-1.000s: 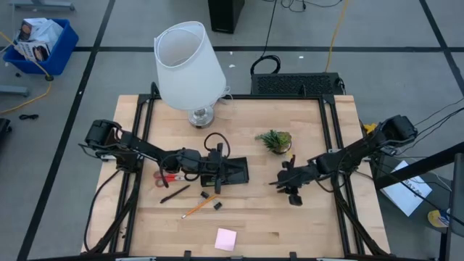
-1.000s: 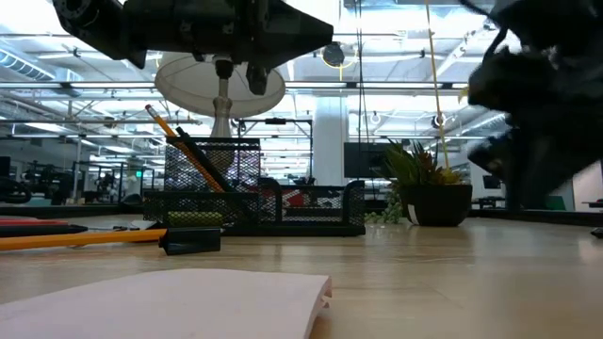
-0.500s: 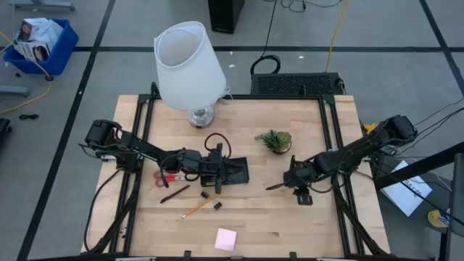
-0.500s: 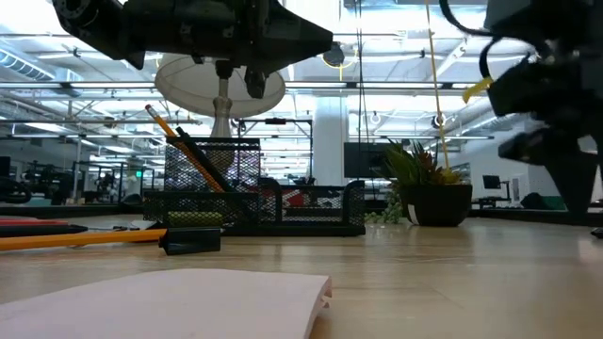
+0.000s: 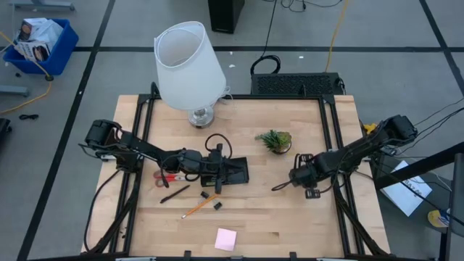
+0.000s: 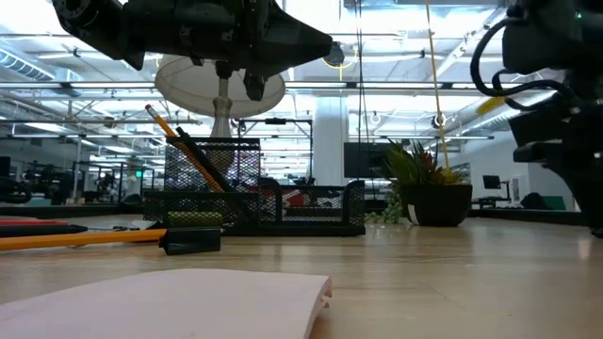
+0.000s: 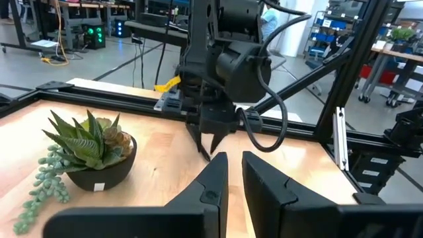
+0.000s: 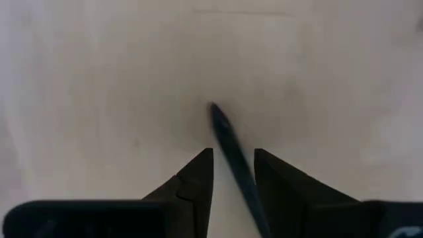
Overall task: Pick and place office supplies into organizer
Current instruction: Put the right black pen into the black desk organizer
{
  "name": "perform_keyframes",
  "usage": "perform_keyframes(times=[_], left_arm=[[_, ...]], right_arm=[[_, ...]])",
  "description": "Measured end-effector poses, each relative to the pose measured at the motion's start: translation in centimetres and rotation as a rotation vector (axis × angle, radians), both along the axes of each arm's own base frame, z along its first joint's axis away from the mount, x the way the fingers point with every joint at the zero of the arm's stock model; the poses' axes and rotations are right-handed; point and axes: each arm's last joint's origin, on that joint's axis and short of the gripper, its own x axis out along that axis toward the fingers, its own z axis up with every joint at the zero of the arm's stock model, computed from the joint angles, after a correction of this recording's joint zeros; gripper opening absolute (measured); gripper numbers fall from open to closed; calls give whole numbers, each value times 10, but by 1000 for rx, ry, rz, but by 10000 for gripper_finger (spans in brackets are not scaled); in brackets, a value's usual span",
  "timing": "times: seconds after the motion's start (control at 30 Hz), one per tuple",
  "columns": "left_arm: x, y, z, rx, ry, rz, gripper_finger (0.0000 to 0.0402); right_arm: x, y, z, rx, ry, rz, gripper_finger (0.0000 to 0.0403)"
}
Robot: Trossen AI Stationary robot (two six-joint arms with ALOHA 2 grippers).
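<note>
pencils on table 1 [image 5: 194,209] | sticky-note pads 1 [image 5: 225,238] | scissors 1 [image 5: 168,176]

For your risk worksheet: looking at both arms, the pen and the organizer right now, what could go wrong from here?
1. The right gripper is part open over a thin black pen that lies at a slant; it might slip or twist.
2. The left gripper hovers over the organizer, so the arms could clash there.

One organizer [image 5: 233,170] — one sticky-note pad [image 5: 225,239], one scissors [image 5: 168,176], one plant [image 5: 274,141], one lamp [image 5: 188,69].
</note>
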Motion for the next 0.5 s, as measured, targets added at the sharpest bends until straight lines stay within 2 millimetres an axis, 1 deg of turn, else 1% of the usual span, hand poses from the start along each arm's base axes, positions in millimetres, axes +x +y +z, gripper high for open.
perform_keyframes(times=[0.17,0.5], left_arm=[[0,0,0,0,0,0,49],[0,0,0,1,-1,10,49]], right_arm=[[-2,-1,-9,15,-32,-10,91],[-1,0,-10,23,-50,-17,73]])
